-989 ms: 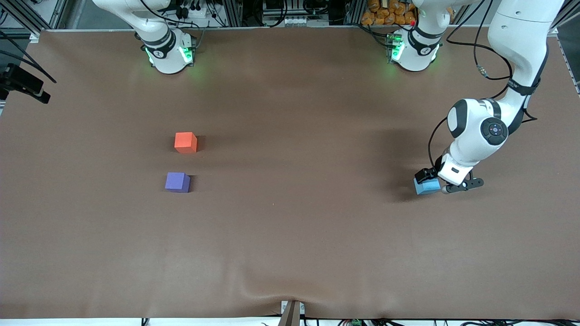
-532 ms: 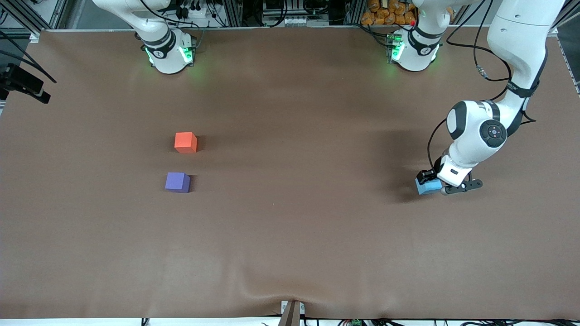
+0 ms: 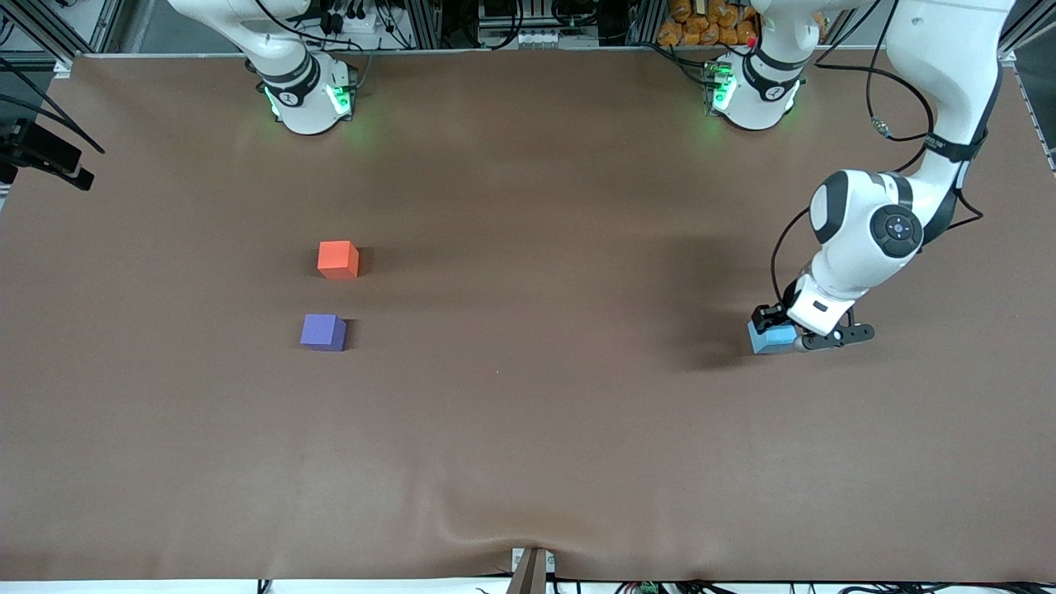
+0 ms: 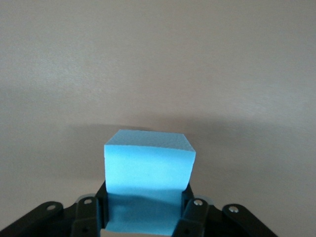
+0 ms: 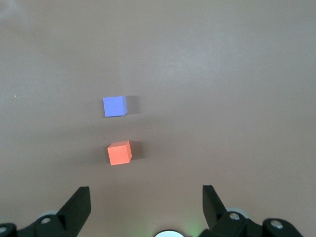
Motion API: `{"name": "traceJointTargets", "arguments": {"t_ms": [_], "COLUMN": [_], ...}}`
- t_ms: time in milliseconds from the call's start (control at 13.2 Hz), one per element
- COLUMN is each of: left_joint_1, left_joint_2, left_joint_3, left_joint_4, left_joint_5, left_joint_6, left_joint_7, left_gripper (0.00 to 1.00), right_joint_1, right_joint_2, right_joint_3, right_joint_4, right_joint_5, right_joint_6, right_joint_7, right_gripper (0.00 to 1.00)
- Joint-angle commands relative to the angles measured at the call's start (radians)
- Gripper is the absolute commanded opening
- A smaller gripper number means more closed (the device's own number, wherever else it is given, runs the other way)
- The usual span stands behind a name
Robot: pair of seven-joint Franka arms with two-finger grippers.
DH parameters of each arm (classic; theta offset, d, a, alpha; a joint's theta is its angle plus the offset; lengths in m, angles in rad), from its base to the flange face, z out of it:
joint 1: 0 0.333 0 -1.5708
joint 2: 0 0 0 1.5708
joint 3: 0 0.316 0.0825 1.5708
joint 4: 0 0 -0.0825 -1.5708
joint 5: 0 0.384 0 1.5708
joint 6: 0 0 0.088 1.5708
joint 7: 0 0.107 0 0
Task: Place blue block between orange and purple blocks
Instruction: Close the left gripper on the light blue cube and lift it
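Observation:
The blue block (image 3: 770,340) (image 4: 148,165) is at the left arm's end of the table, and my left gripper (image 3: 780,333) (image 4: 144,203) is shut on it, one finger on each side face. The frames do not show whether it rests on the table or is just off it. The orange block (image 3: 338,259) (image 5: 119,152) and the purple block (image 3: 322,332) (image 5: 114,105) sit apart toward the right arm's end, the purple one nearer the front camera. My right gripper (image 5: 145,197) hangs open high over the table, above its own base, at the left edge of the front view.
A brown cover (image 3: 528,429) spans the table, with a wrinkle (image 3: 528,536) at the edge nearest the front camera. My black right gripper juts in at the right arm's end. The arm bases (image 3: 305,99) (image 3: 755,95) stand along the top edge.
My left gripper has shut on the blue block and shifted slightly toward the right arm's end with it. The right arm has not moved.

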Motion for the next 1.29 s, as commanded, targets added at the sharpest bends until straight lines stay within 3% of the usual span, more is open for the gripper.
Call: {"name": "traceJointTargets", "arguments": {"t_ms": [0, 684, 913, 1217], "left_joint_1": [0.006, 0.005, 0.005, 0.003], "left_joint_2": [-0.044, -0.075, -0.090, -0.094], "left_joint_3": [-0.040, -0.081, -0.110, -0.213], "left_joint_4": [0.008, 0.047, 0.089, 0.134], "left_joint_5": [0.021, 0.021, 0.021, 0.021], "left_joint_6": [-0.059, -0.148, -0.236, -0.301], "left_joint_7": [-0.061, -0.091, -0.120, -0.258], "left_gripper": [0.36, 0.38, 0.38, 0.37], "right_joint_1": [-0.028, -0.025, -0.033, -0.033], "right_joint_2": [0.006, 0.008, 0.008, 0.008], "right_joint_3": [0.015, 0.017, 0.015, 0.015], "right_joint_4": [0.016, 0.016, 0.017, 0.017], "right_joint_5": [0.014, 0.015, 0.017, 0.015], "right_joint_6": [-0.011, -0.010, -0.010, -0.007], "right_joint_7": [-0.008, -0.008, -0.009, -0.008], "right_gripper": [1.00, 1.00, 1.00, 1.00]}}
